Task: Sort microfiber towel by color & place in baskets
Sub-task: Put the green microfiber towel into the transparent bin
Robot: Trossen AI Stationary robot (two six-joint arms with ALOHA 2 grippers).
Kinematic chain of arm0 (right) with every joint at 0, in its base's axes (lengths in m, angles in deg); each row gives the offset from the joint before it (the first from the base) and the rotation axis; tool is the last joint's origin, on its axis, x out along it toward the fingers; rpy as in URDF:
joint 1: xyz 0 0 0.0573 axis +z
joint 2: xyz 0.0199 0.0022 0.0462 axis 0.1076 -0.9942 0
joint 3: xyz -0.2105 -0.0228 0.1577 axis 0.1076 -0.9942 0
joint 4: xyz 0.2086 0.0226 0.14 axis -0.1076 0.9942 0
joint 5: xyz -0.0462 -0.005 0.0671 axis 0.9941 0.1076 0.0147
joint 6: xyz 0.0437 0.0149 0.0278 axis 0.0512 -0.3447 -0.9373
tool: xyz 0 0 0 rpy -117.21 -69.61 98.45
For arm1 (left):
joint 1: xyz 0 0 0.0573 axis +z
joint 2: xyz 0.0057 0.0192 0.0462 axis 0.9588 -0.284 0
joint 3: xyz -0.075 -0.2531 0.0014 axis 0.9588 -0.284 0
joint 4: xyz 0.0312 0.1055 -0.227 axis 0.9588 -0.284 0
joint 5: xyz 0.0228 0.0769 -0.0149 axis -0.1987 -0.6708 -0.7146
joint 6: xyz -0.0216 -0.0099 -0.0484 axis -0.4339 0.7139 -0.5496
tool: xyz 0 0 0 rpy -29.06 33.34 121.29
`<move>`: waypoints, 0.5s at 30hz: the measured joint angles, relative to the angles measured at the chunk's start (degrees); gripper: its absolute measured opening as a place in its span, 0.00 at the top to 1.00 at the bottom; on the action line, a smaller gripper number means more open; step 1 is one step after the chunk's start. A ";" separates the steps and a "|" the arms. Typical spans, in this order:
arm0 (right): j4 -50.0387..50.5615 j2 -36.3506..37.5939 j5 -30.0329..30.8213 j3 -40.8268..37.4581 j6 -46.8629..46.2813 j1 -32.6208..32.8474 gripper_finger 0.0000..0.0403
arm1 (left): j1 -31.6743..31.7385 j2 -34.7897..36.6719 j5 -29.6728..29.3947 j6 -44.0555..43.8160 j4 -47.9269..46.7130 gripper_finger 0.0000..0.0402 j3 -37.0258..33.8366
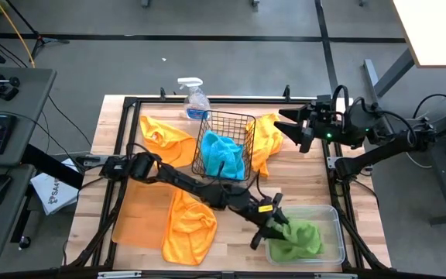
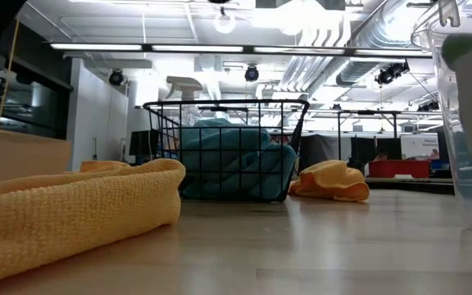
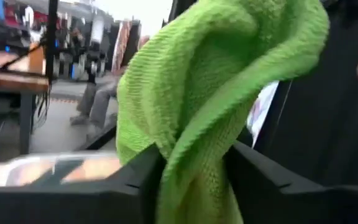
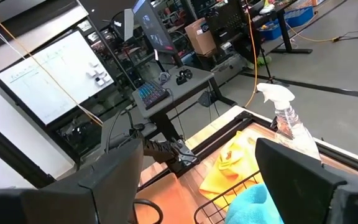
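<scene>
My left gripper (image 1: pixel 272 225) (image 3: pixel 191 186) is at the near left corner of the clear plastic tub (image 1: pixel 333 225), shut on a lime green towel (image 1: pixel 296 239). My right gripper (image 1: pixel 291 129) (image 4: pixel 197 186) hovers open beside the far right of the black wire basket (image 1: pixel 224 124), touching nothing. A turquoise towel (image 1: pixel 223 155) (image 2: pixel 236 160) lies in that basket. Orange towels lie left of the basket (image 1: pixel 165 139), right of it (image 1: pixel 265 139) and near the table's front (image 1: pixel 188 225), the last partly on the flat orange tray (image 1: pixel 134 213). My left gripper pinches a bunched fold of the green towel (image 3: pixel 191 165) between its two fingers (image 3: pixel 135 183), several layers thick. It comes slanting down from the table's left. The rest of the towel spreads into the tub; whether it rests on the tub's floor, I cannot tell.
A clear spray bottle (image 1: pixel 194 97) stands at the far edge behind the basket. A white printed bag (image 1: pixel 53 190) lies off the table's left side. A black frame rail (image 1: pixel 339 194) runs along the table's right edge. Bare wood shows between basket and tub (image 1: pixel 300 182).
</scene>
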 joint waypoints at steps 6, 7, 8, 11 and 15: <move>0.47 0.00 0.00 0.00 0.17 0.00 0.24 | 0.37 0.14 0.17 0.50 -10.16 0.42 0.05; 0.56 0.00 0.00 0.00 0.15 0.00 0.24 | 0.39 0.65 0.15 0.48 -11.96 0.39 -0.02; 0.79 0.00 -0.01 0.00 -0.07 0.00 0.24 | 0.57 1.11 0.15 0.49 -12.35 0.36 -0.02; 2.03 0.13 -0.74 0.00 -0.31 0.00 0.24 | 1.01 3.93 0.65 2.62 -15.44 0.32 -0.01; 3.50 0.52 -2.07 0.00 -1.42 0.00 0.24 | 2.16 7.00 4.57 4.81 -22.11 0.30 0.07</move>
